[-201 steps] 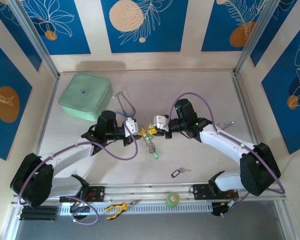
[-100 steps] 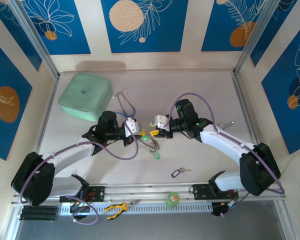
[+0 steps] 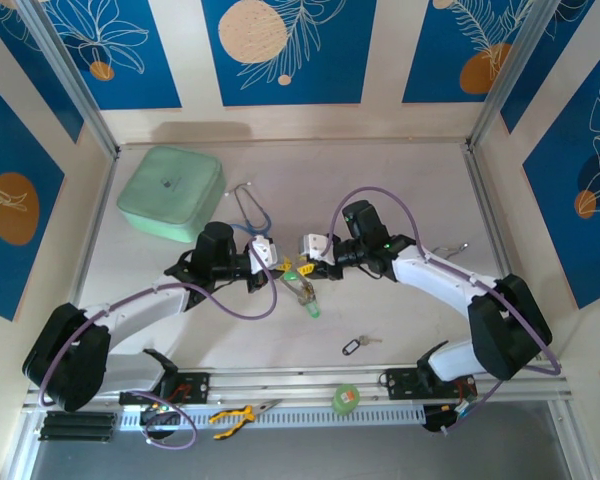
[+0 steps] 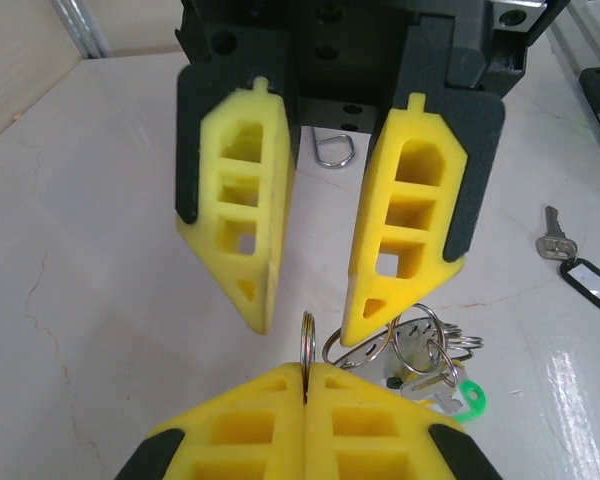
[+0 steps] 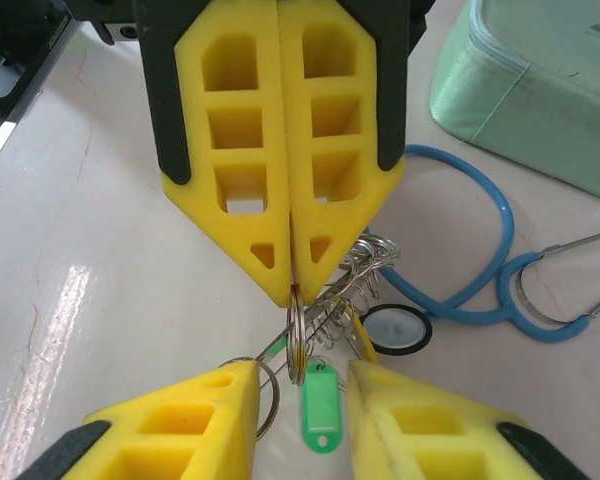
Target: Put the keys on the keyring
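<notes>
yellow foam, left gripper (image 4: 305, 372): its two pads are pressing flat together and pinching the thin silver keyring (image 4: 305, 342) at their tips.
keyring: it is standing edge-on in that pinch, rising just above the left fingertips in the left wrist view.
right gripper (image 4: 308, 322): it is facing the left one tip to tip with its fingers slightly open. The keyring is sitting in the gap below them, and whether either pad is touching it cannot be told.
right wrist view: the left gripper (image 5: 292, 290) is coming in from the top with its pads sealed on the ring's upper edge. The right gripper's own fingers are showing apart at the bottom corners.
keys (image 5: 352, 285): a bunch of silver keys and small rings is hanging beside the pinch, just behind the keyring.
green tag (image 5: 320, 405): it is dangling below the bunch, between the slightly open right fingers.
loose key (image 4: 552, 240): it is lying flat on the table (image 4: 100, 300) with a black tag (image 4: 590, 282) joined to it, well apart from both grippers.
top view: the two arms are meeting nose to nose at mid-table, with the bunch drooping beneath them.
stethoscope (image 5: 480, 275): its blue tubing is lying on the table behind the bunch, with its round chestpiece near the keys.
mint case (image 3: 170, 190): it is resting at the far left of the table.
pliers (image 3: 235, 413): they are lying on the near rail, with a green tape roll (image 3: 346, 397) further along it.
</notes>
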Controlling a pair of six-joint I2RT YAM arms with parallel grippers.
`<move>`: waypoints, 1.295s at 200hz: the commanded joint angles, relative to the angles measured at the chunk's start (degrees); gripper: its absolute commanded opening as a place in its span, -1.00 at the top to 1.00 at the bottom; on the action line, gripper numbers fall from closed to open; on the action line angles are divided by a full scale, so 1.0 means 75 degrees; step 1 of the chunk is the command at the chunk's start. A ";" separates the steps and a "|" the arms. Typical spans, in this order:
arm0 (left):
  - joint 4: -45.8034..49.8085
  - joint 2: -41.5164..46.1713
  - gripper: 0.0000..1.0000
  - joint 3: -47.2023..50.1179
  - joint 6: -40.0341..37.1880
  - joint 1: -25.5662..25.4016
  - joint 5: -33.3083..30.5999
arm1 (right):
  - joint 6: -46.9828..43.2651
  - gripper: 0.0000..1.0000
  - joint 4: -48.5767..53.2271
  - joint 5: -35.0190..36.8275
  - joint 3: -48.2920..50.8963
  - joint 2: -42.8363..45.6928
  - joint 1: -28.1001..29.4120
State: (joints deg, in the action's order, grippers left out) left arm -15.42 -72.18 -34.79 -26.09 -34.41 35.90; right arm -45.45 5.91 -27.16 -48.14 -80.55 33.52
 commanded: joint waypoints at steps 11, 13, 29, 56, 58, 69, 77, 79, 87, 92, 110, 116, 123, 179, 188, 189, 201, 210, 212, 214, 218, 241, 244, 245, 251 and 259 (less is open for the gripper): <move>-0.0135 0.0028 1.00 -0.0050 -0.0180 -0.0053 0.0091 | -0.0098 0.60 0.0160 -0.0169 -0.0342 -0.0143 0.0065; -0.0135 0.0030 1.00 -0.0055 -0.0178 -0.0061 0.0089 | -0.0091 0.61 0.0161 -0.0174 -0.0355 -0.0142 0.0066; -0.0136 0.0030 1.00 -0.0050 -0.0178 -0.0058 0.0100 | -0.0042 0.67 0.0104 -0.0254 -0.0373 -0.0171 0.0083; -0.0112 0.0022 1.00 -0.0061 -0.0193 -0.0058 0.0083 | -0.0042 0.95 0.0145 -0.0375 -0.0431 -0.0250 0.0078; -0.0103 0.0020 1.00 -0.0067 -0.0191 -0.0054 0.0078 | -0.0044 0.97 0.0157 -0.0384 -0.0435 -0.0245 0.0078; -0.0038 -0.0007 1.00 -0.0095 -0.0223 -0.0053 0.0042 | -0.0044 1.00 0.0193 -0.0441 -0.0466 -0.0261 0.0078; 0.0071 -0.0036 0.89 -0.0145 -0.0243 -0.0063 -0.0022 | -0.0044 1.00 0.0235 -0.0503 -0.0483 -0.0260 0.0078; 0.0107 -0.0051 0.83 -0.0161 -0.0262 -0.0061 -0.0033 | -0.0045 1.00 0.0238 -0.0510 -0.0492 -0.0263 0.0090; 0.0279 -0.0087 0.67 -0.0224 -0.0343 -0.0057 -0.0061 | -0.0045 1.00 0.0243 -0.0554 -0.0516 -0.0268 0.0095; 0.0363 -0.0109 0.65 -0.0258 -0.0379 -0.0057 -0.0061 | -0.0045 1.00 0.0250 -0.0579 -0.0519 -0.0275 0.0101; 0.0474 -0.0145 0.65 -0.0330 -0.0424 -0.0058 -0.0075 | -0.0069 1.00 0.0305 -0.0575 -0.0587 -0.0284 0.0142; 0.0464 -0.0157 0.67 -0.0348 -0.0424 -0.0057 -0.0080 | -0.0087 1.00 0.0340 -0.0573 -0.0617 -0.0296 0.0157; 0.0451 -0.0157 0.72 -0.0363 -0.0414 -0.0063 -0.0087 | -0.0114 1.00 0.0375 -0.0556 -0.0653 -0.0309 0.0171; 0.0536 -0.0150 1.00 -0.0463 -0.0392 -0.0078 -0.0192 | -0.0139 0.98 0.0389 -0.0478 -0.0819 -0.0377 0.0242; 0.0433 -0.0104 1.00 -0.0448 -0.0156 -0.0069 -0.0313 | 0.0067 0.72 0.0153 -0.0340 -0.0747 -0.0307 0.0205; 0.0418 -0.0086 1.00 -0.0442 -0.0120 -0.0072 -0.0317 | 0.0093 0.69 0.0122 -0.0328 -0.0732 -0.0303 0.0194; 0.0227 0.0097 1.00 -0.0448 0.0543 -0.0074 -0.0561 | 0.0563 0.53 -0.0279 -0.0248 -0.0574 -0.0067 0.0009; 0.0015 0.0250 1.00 -0.0465 0.1570 -0.0101 -0.0829 | 0.1017 0.48 -0.0446 -0.0271 -0.0520 0.0160 -0.0203; -0.0016 0.0288 1.00 -0.0470 0.1785 -0.0099 -0.0906 | 0.1105 0.46 -0.0462 -0.0270 -0.0519 0.0218 -0.0241; -0.0032 0.0323 1.00 -0.0471 0.2003 -0.0108 -0.0960 | 0.1209 0.46 -0.0475 -0.0281 -0.0519 0.0282 -0.0286; -0.0035 0.0404 1.00 -0.0488 0.2403 -0.0119 -0.1084 | 0.1458 0.44 -0.0489 -0.0284 -0.0519 0.0403 -0.0374; 0.0784 0.0832 1.00 -0.0838 0.4410 -0.0285 -0.2021 | 0.3520 0.40 -0.0677 0.0472 -0.0617 0.1192 -0.0602; 0.1066 0.0882 1.00 -0.0948 0.4665 -0.0301 -0.2229 | 0.3846 0.41 -0.0656 0.0636 -0.0648 0.1260 -0.0602; 0.1169 0.0888 1.00 -0.0991 0.4740 -0.0305 -0.2301 | 0.3933 0.41 -0.0646 0.0681 -0.0666 0.1289 -0.0602; 0.1746 0.0948 1.00 -0.1245 0.5143 -0.0329 -0.2740 | 0.4531 0.44 -0.0538 0.0848 -0.0721 0.1420 -0.0582; 0.2688 0.0964 1.00 -0.1626 0.5885 -0.0335 -0.3448 | 0.5230 0.48 -0.0403 0.0911 -0.0754 0.1574 -0.0508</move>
State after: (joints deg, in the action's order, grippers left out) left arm -7.57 -67.94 -38.92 -3.03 -35.99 23.51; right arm -26.33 3.16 -24.53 -52.03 -73.19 28.86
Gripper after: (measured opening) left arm 0.040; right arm 0.281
